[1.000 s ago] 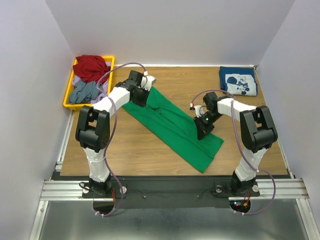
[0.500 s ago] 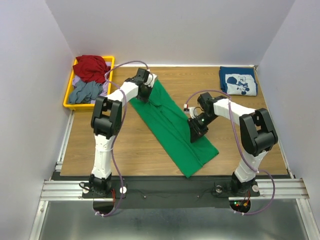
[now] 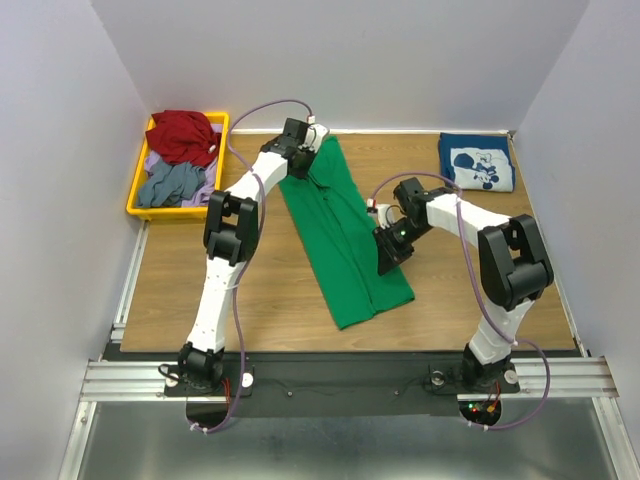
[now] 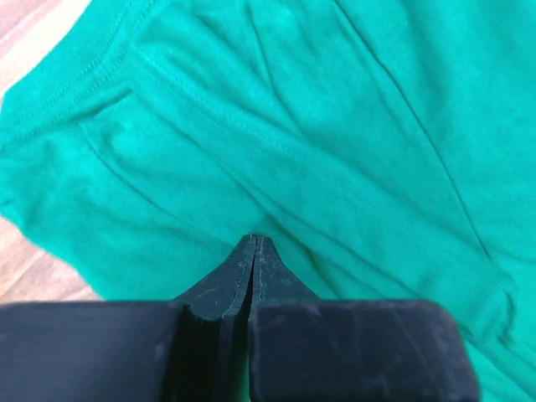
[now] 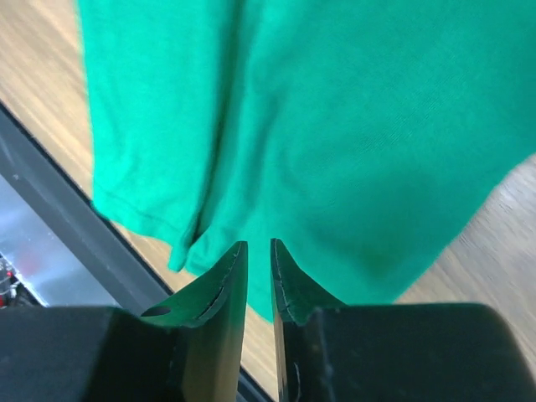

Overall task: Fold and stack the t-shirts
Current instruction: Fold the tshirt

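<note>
Top view: green t-shirt (image 3: 345,240) lies as a long narrow band, slanting from the far middle of the surface (image 3: 270,290) toward the near edge. My left end effector (image 3: 302,166) is on its far end and my right end effector (image 3: 388,258) is over its right edge, near the lower end. Navy t-shirt (image 3: 477,163), white cartoon print up, sits folded at the far right corner, well apart. Count: two t-shirts on the surface, one yellow bin (image 3: 133,195) at far left holding red, grey and lavender clothes.

Left wrist: fingers pressed together with no gap, low on the green cloth. I judge them clamped on the green t-shirt near a stitched hem.

Right wrist: fingers almost together with a thin slit between them, green cloth beneath and a hemmed corner below left. Looks empty, just above the shirt, not certain.

Step, my guess: lengthwise fold is done, band held at the far end only. The next move calls for bringing one end over the other, keeping the edges lined up, then stacking it on the navy t-shirt.
</note>
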Controlling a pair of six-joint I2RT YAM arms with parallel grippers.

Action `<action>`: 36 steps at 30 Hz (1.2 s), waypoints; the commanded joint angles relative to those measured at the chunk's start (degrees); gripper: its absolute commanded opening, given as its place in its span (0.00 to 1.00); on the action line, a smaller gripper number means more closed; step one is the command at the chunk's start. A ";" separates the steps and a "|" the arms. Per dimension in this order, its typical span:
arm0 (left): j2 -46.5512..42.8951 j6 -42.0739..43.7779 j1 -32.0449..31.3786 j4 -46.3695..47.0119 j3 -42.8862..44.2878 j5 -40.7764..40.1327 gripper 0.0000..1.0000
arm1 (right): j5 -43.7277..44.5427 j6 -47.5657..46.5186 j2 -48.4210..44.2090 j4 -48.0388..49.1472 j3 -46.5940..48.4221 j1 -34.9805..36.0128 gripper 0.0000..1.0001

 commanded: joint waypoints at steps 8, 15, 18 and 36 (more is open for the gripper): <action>-23.39 -8.18 0.21 3.05 -20.05 10.46 0.13 | -3.88 2.58 5.17 7.97 -7.89 1.28 0.18; -22.96 -12.05 0.03 3.31 -28.59 13.36 0.13 | -9.07 4.15 5.09 8.59 -8.69 4.71 0.18; -21.20 -11.88 -0.32 3.14 -28.07 11.79 0.12 | -13.28 4.16 3.34 8.50 -8.25 5.41 0.22; 0.07 -8.98 1.00 -2.84 -1.19 7.13 0.11 | -11.01 4.16 1.66 8.32 -1.05 4.27 0.49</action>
